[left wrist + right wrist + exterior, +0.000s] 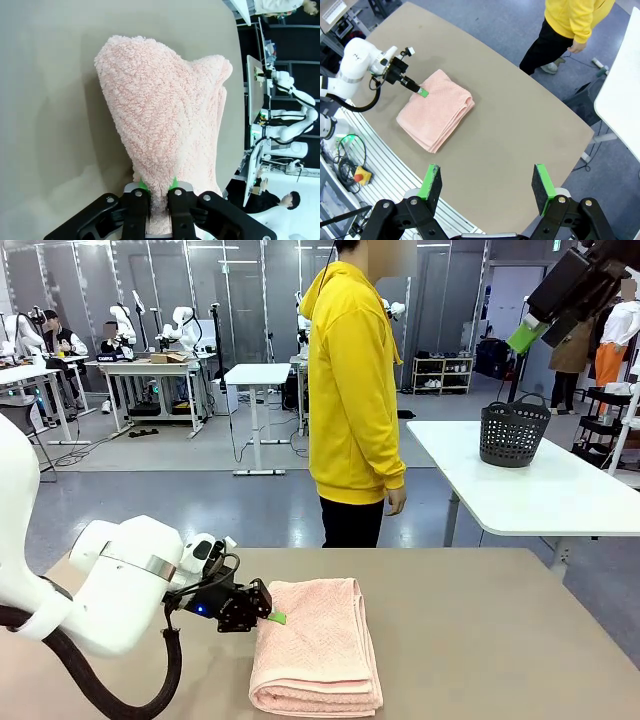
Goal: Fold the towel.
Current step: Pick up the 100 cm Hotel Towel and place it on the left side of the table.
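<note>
Nubbly pink terry-cloth towel (318,645) on smooth, matt tan table (500,640)

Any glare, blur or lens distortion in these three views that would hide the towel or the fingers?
Front view: even indoor light, towel sharp, left gripper clear against it. Left wrist view: towel pile crisp close up, soft shadow on the table, background bent by the wide lens. Right wrist view: table edge curves from distortion; green fingers sharp, no glare.
</note>
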`<state>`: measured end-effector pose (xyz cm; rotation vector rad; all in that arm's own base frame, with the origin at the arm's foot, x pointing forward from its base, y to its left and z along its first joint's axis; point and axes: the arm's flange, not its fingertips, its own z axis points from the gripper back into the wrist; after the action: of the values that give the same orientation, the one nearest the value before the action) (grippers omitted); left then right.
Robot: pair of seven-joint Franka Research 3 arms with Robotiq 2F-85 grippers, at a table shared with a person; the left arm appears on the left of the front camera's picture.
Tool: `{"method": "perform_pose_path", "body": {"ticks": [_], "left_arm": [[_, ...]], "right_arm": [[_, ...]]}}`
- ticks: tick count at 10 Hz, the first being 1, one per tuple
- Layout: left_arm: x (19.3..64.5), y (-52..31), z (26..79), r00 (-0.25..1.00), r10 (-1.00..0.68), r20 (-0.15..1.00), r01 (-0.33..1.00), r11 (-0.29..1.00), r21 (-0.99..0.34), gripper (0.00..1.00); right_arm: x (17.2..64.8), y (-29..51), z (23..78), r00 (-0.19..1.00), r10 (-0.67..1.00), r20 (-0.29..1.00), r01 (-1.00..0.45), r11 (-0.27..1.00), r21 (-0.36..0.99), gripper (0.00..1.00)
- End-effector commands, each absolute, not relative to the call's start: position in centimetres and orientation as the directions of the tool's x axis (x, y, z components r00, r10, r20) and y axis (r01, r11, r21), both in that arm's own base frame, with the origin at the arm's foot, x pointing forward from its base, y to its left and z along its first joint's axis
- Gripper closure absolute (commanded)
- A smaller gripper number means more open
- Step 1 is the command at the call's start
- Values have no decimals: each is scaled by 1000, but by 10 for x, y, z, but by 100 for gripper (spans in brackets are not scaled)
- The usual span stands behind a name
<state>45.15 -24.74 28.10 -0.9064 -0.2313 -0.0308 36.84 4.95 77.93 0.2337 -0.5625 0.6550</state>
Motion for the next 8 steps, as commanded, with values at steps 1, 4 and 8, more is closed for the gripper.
{"method": "perform_pose_path", "body": {"ticks": [1, 4, 8], "left_arm": [[444, -249, 277, 976, 40, 216, 157, 562, -812, 100], [451, -247, 281, 975, 71, 212, 124, 618, -776, 100], [452, -237, 297, 965, 44, 259, 169, 651, -740, 87]], "right_arm": [[368, 48, 781, 662, 507, 553, -627, 778, 38, 9], [368, 48, 781, 662, 507, 553, -627, 778, 38, 9], [368, 48, 781, 662, 507, 553, -627, 778, 38, 9]]}}
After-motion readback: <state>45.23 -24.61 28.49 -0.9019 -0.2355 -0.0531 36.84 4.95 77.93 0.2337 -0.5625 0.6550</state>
